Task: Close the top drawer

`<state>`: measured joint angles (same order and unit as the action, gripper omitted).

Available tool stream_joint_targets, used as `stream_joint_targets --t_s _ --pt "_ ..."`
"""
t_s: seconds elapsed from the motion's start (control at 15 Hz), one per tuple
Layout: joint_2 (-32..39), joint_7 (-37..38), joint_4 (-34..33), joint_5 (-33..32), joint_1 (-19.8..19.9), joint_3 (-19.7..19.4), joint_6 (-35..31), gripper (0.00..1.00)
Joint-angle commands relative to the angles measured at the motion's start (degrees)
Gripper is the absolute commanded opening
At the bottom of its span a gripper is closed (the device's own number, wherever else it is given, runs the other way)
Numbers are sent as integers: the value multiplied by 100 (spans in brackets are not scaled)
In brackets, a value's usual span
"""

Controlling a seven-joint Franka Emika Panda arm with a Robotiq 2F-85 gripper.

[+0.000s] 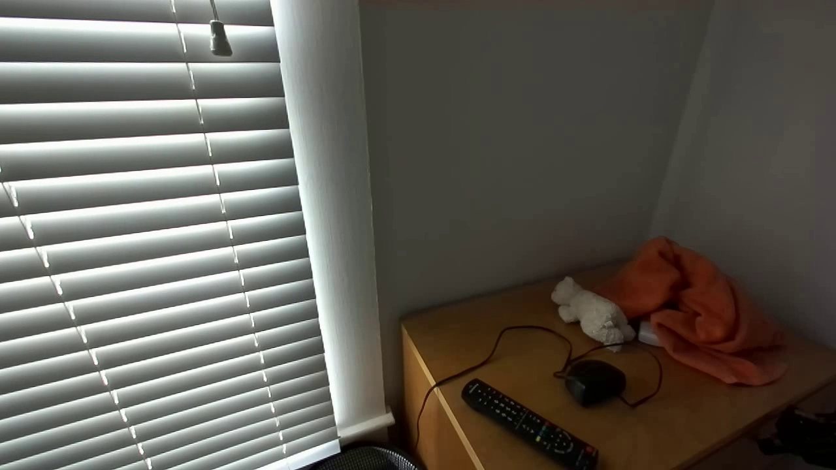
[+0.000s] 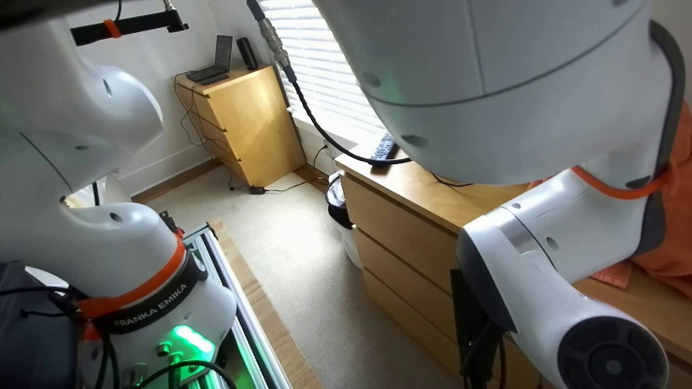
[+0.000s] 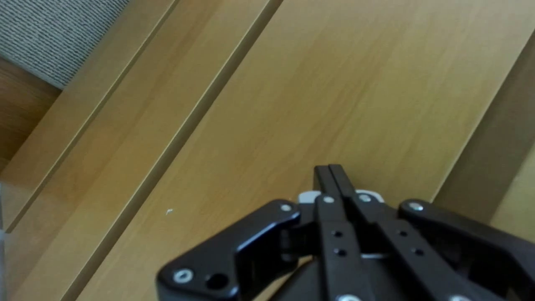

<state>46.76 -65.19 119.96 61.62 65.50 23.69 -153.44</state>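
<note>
The light-wood dresser (image 2: 432,197) shows in both exterior views, with its top (image 1: 522,313) seen from above in an exterior view. The top drawer (image 2: 397,216) is the upper front panel. In the wrist view the top drawer front (image 3: 342,92) fills the middle, with a shaded strip along its upper edge; I cannot tell how far out it stands. My gripper (image 3: 329,170) has its fingers together with nothing between them. The fingertips are at or very near the drawer front; contact is unclear. Part of the dark gripper (image 1: 803,434) shows at the right edge in an exterior view.
A black remote (image 1: 529,424), a black device (image 1: 594,382) with a cable, a white plush toy (image 1: 591,313) and an orange cloth (image 1: 705,313) lie on the dresser. Lower drawers (image 3: 167,96) lie below. A bin (image 2: 346,232) stands beside the dresser, near the window blinds (image 1: 157,228).
</note>
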Motion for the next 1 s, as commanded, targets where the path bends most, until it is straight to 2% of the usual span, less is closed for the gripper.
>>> stream_joint_targets --t_s 0.0,0.2,0.47,0.53,0.67,0.93 --pt "-252 -59 0 59 -1041 -682 -138 0" --pt "-651 -28 307 -26 -1832 -1214 -503 0" --pt "-1205 188 1014 -132 -2884 -1816 -1373 0" --pt "-1331 375 1242 -361 -2947 -1806 -1595 0" --pt "-1664 575 1711 -514 -3375 -2072 -1899 0" --pt "-2343 583 2560 -741 -3929 -2383 -2347 0"
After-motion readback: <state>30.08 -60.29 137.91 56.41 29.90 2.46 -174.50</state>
